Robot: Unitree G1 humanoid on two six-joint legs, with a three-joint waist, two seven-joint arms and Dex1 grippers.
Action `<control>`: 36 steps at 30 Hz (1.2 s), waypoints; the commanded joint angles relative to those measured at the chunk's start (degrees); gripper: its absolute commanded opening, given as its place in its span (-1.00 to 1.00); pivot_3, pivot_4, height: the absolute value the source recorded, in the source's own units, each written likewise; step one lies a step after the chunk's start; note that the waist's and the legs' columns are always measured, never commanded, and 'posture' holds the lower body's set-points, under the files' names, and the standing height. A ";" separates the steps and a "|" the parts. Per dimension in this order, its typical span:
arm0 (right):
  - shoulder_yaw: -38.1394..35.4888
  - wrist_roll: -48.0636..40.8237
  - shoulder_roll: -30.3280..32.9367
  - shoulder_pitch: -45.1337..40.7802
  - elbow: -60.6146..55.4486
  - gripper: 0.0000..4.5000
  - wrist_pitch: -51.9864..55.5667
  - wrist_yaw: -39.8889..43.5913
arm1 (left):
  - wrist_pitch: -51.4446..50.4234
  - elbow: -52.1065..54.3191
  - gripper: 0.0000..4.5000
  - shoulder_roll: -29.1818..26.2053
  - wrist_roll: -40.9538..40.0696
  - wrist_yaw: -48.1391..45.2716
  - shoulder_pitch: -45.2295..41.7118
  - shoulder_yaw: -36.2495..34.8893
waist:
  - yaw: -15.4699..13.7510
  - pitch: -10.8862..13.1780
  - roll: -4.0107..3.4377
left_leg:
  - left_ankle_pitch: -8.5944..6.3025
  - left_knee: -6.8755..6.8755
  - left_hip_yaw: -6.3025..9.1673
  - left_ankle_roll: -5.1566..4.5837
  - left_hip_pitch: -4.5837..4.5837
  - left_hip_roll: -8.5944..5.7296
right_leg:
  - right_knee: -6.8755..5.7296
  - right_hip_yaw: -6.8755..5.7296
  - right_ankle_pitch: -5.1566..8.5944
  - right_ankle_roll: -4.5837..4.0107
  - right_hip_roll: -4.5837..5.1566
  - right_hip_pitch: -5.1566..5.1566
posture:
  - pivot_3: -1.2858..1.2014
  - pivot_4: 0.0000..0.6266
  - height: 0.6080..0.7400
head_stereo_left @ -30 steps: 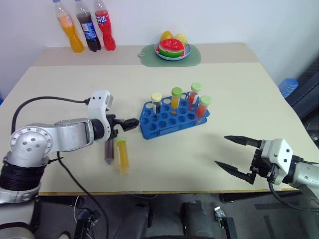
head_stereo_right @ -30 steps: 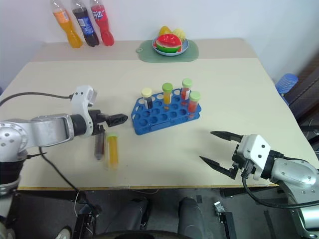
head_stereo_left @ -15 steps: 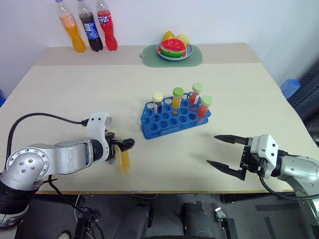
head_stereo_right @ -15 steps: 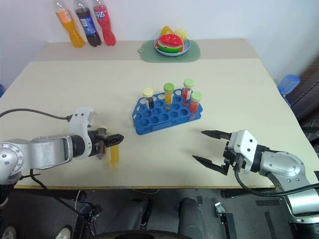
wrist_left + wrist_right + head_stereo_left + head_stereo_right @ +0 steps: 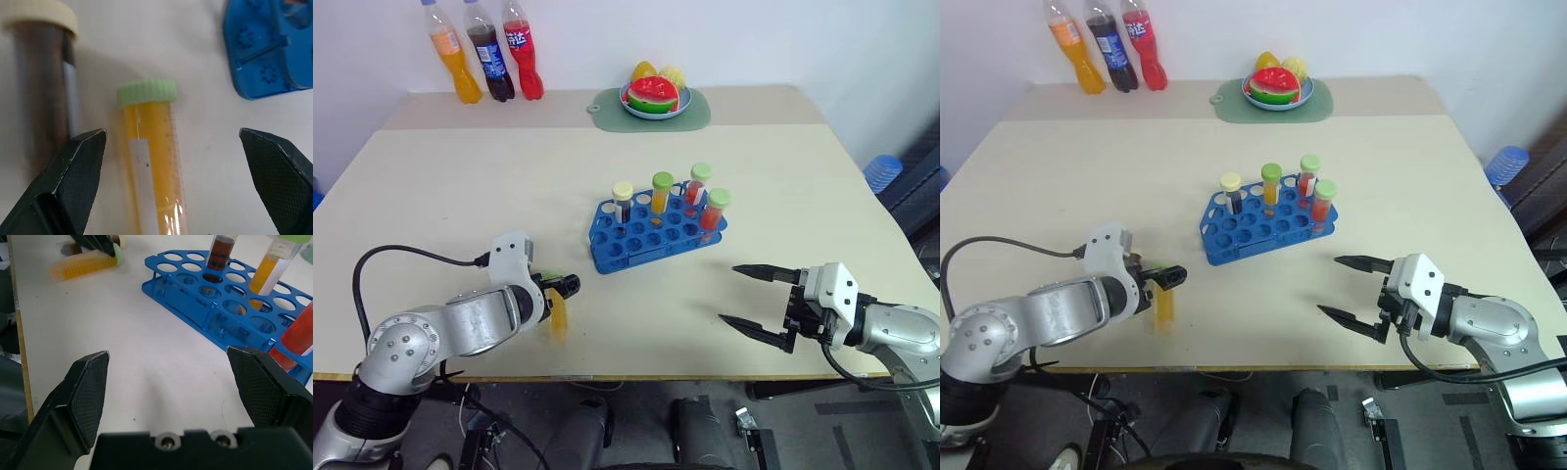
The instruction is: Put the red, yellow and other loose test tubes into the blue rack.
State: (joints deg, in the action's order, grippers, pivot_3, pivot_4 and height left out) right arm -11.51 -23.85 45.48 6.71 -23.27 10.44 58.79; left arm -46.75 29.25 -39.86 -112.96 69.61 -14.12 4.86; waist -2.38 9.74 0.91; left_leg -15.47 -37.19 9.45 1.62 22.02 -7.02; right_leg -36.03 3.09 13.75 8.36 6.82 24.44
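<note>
The blue rack (image 5: pixel 656 230) stands mid-table holding four capped tubes: one dark, one orange and two red (image 5: pixel 710 211). A yellow tube (image 5: pixel 154 161) with a green cap lies flat on the table, left of the rack. Beside it lies a dark tube (image 5: pixel 46 93) with a cream cap. My left gripper (image 5: pixel 563 287) is open and low over the yellow tube's capped end. Its fingers (image 5: pixel 80 161) stand on either side of the tube without touching it. My right gripper (image 5: pixel 729 293) hovers open and empty right of the rack, near the front edge.
Three soda bottles (image 5: pixel 489 59) stand at the far left corner. A plate of fruit (image 5: pixel 654 96) sits on a green mat at the back. The table's front edge (image 5: pixel 636 375) runs just below both grippers. A black cable trails from my left arm.
My left gripper has sunk and rolled, ending low over the yellow tube's cap. The right gripper has stayed open but shifted slightly left.
</note>
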 commanded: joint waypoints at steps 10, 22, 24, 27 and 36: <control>-1.90 -1.21 0.74 -0.34 -3.24 0.88 1.51 -1.06 | -3.77 -5.13 0.22 9.56 -0.04 10.69 -5.94 0.07 | 0.05 -0.01 0.02 | 0.02 -0.01 0.00 0.04 -0.02 -0.01 | -0.01 0.00 0.00 0.01 -0.01 0.01 | 0.03 -0.52 1.00; -2.82 -0.96 0.59 0.31 -2.98 0.88 1.03 -1.80 | -12.41 -6.57 -0.67 -3.65 -0.04 -6.39 -8.49 -1.82 | 0.07 -0.01 0.01 | 0.04 0.04 -0.02 0.07 -0.04 -0.01 | -0.04 0.00 0.00 0.00 -0.03 0.02 | 0.03 -0.52 1.00; -2.90 -0.96 0.62 0.04 -3.00 0.88 1.05 -2.10 | -14.91 -6.11 -0.67 -8.87 -0.04 -12.65 -12.19 -1.05 | -0.06 0.00 0.04 | 0.03 0.02 -0.03 0.06 -0.04 -0.02 | -0.02 0.00 0.00 0.00 -0.02 0.00 | 0.03 -0.52 1.00; -2.98 -0.85 0.61 -0.01 -2.87 0.88 0.86 -2.35 | -13.57 -6.20 -0.67 -11.94 -0.04 -16.48 -14.32 -1.12 | 0.02 -0.03 -0.01 | 0.03 0.00 0.00 0.05 0.02 -0.03 | 0.00 -0.03 0.00 0.00 -0.02 0.00 | 0.03 -0.52 1.00; -4.55 -1.22 0.91 2.09 -4.14 0.88 0.89 -2.78 | -9.79 -7.40 -0.67 -10.44 0.16 -16.37 -16.11 3.73 | 0.07 -0.01 0.01 | 0.02 0.04 0.00 0.03 0.01 -0.01 | 0.01 0.01 0.00 0.00 -0.01 0.02 | 0.03 -0.52 1.00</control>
State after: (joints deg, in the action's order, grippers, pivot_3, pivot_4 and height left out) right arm -13.91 -23.91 45.88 8.58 -25.22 12.05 56.04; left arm -57.95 20.32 -49.91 -113.01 53.32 -28.75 8.96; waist -2.31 9.73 0.92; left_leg -15.45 -37.16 9.45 1.65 22.03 -7.03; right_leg -36.02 3.10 13.76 8.36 6.81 24.46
